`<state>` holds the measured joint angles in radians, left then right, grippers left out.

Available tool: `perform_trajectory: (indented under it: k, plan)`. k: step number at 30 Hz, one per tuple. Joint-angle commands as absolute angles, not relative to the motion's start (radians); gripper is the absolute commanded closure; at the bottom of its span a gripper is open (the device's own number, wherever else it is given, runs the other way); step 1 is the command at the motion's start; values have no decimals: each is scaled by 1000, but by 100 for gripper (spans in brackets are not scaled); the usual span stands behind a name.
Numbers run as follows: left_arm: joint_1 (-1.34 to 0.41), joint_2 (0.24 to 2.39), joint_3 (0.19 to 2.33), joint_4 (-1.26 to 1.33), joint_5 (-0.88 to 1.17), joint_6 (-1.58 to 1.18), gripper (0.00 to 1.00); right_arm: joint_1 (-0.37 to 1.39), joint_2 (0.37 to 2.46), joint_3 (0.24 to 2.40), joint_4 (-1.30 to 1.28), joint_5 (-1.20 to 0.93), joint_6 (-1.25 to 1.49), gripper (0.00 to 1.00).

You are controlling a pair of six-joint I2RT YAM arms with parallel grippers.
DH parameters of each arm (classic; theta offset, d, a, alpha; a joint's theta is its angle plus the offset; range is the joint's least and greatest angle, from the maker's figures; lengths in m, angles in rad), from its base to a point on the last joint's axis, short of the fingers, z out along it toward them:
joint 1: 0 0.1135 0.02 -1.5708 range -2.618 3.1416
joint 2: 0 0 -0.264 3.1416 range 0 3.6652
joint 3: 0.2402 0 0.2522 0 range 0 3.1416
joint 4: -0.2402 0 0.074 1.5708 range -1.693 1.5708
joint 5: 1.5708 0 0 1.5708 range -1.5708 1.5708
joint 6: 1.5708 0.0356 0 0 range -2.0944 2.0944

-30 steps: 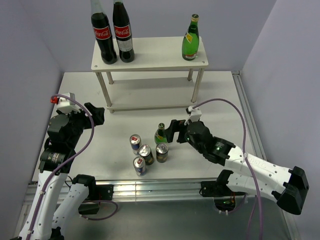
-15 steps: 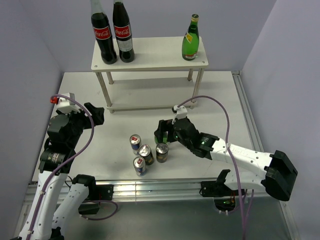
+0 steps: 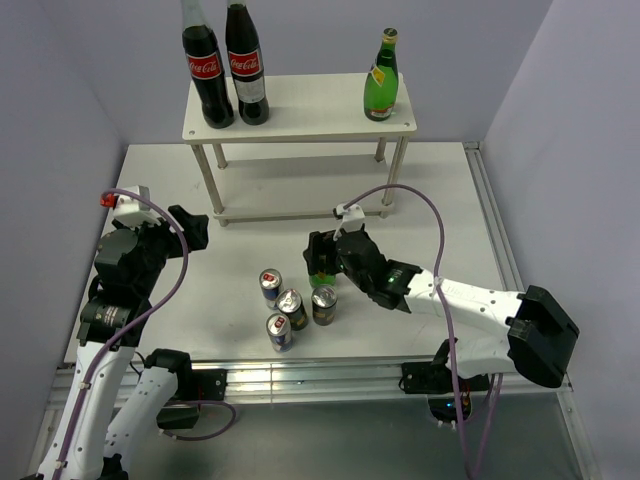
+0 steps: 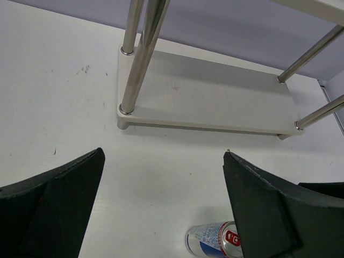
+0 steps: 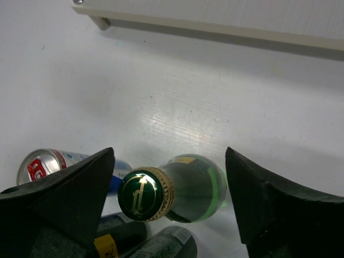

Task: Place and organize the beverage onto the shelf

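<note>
Top external view. The shelf point(image 3: 310, 108) stands at the far side of the table point(image 3: 440, 200). On the shelf's top board, one green bottle point(image 3: 381, 78) stands upright at the right end and two cola bottles point(image 3: 207, 75) point(image 3: 246, 68) stand upright at the left end.

In front of the shelf, a second green bottle point(image 5: 188, 185) stands upright on the table. Nearer the arms than this bottle stands a tight cluster of two blue-and-silver cans point(image 3: 270, 285) point(image 3: 280, 331) and two dark gold-topped cans point(image 3: 292, 306) point(image 3: 324, 303).

Right wrist view. The right gripper point(image 5: 169, 174) straddles the second green bottle in front of the shelf. Its fingers point(image 5: 64, 199) are spread, one on each side of the neck, with a gap showing on both sides. Nothing is grasped.

Left wrist view. The left gripper point(image 4: 164, 209) hovers in front of the shelf's left legs, fingers released and spread wide, holding nothing. One blue-and-silver can shows beside its right finger.
</note>
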<state>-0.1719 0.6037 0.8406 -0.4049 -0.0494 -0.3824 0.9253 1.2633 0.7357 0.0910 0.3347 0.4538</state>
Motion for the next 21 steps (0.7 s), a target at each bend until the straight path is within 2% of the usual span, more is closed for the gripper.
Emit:
perform_trajectory:
  k: [1,3,4,5,15,18,19,21]
  plan:
    - [-172,592,842,-370,-40,-368,1,930,1272,787,163,377,419,12]
    - [-173,594,842,-370,-40,-368,1,931,1278,790,163,380,417,22]
    - [-173,594,842,-370,-40,-368,1,931,1281,790,163,380,417,31]
    - [-173,594,842,-370,-41,-368,1,931,1284,790,163,379,417,33]
    - [-173,584,842,-371,-43,-367,1,930,1284,756,156,373,440,35]
    - [-173,584,842,-373,-41,-368,1,930,1276,753,153,380,440,51]
    - [-173,583,842,-373,-43,-368,1,931,1278,753,152,385,437,64]
    - [-173,584,844,-373,-43,-368,1,930,1282,762,143,388,436,83]
